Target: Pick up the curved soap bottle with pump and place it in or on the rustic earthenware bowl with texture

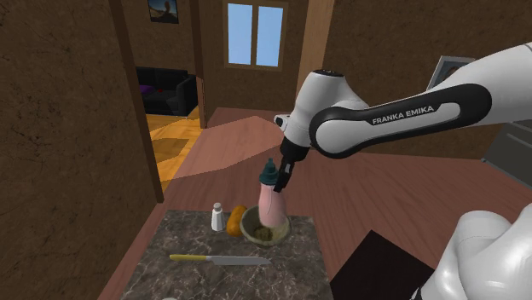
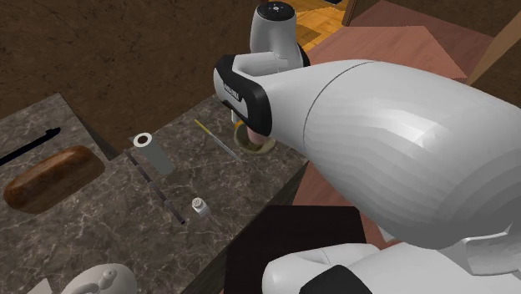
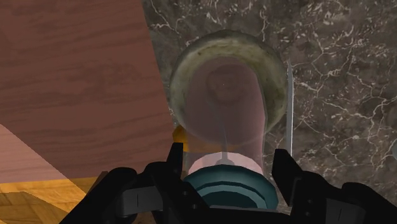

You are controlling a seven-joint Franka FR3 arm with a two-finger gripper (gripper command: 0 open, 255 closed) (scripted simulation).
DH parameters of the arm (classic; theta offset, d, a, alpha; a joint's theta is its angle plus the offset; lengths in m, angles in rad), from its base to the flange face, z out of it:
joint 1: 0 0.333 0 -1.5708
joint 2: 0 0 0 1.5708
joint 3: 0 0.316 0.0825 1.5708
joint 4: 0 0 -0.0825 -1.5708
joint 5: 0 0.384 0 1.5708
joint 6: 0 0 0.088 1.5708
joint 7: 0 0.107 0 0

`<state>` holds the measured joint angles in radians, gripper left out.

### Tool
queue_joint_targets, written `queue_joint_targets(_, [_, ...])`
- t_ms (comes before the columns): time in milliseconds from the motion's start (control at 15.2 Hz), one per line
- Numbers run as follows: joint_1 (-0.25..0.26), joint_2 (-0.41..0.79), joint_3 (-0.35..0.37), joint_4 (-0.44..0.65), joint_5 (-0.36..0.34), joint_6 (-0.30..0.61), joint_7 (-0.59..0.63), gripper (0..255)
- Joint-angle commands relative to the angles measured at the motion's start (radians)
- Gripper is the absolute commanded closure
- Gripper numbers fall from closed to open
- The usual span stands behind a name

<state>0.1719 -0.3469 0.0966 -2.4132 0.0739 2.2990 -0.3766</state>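
From my station I see the gripper (image 1: 282, 176) pinching the soap bottle (image 1: 272, 204) up by its teal pump collar; in the wrist view the two black fingers (image 3: 174, 164) press in on either side of that collar, with the pump head (image 3: 226, 188) between them. The bottle's body is pale pink and translucent, and it hangs a little tilted in the shoulder view; its base sits right over the bowl (image 1: 252, 228), low enough that I cannot tell whether it touches the inside. Looking down along the gripper, the pink body (image 3: 222, 108) covers most of the bowl's opening and the olive-brown rim (image 3: 275, 75) rings it.

The bowl stands near the far edge of the dark marbled bench (image 1: 294, 266); an orange object (image 1: 234, 223) touches its side towards the shoulder view's left, and a small white shaker (image 1: 217, 217) stands just beyond that. A knife (image 1: 218, 258) with a yellow handle lies flat on the bench, nearer the camera than the bowl and apart from it. In the second exterior view the arm hides part of the bowl (image 2: 260, 149); a brown loaf (image 2: 50, 177) lies well apart from it at the left.
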Motion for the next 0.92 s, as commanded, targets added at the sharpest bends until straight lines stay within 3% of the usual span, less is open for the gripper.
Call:
queue_joint_targets(0, [0.0, 0.0, 0.0, 0.0, 0.0, 0.0, 0.0, 255])
queue_joint_targets(66, [0.0, 0.0, 0.0, 0.0, 0.0, 0.0, 0.0, 255])
queue_joint_targets(132, [0.0, 0.0, 0.0, 0.0, 0.0, 0.001, 0.0, 0])
queue_joint_targets(462, [0.0, 0.0, 0.0, 0.0, 0.0, 0.0, 0.0, 0])
queue_joint_targets(726, [-0.001, -0.071, -0.008, 0.064, -0.001, -0.134, -0.001, 0])
queue_joint_targets(858, [-0.001, -0.071, -0.008, 0.064, -0.001, -0.134, -0.001, 0])
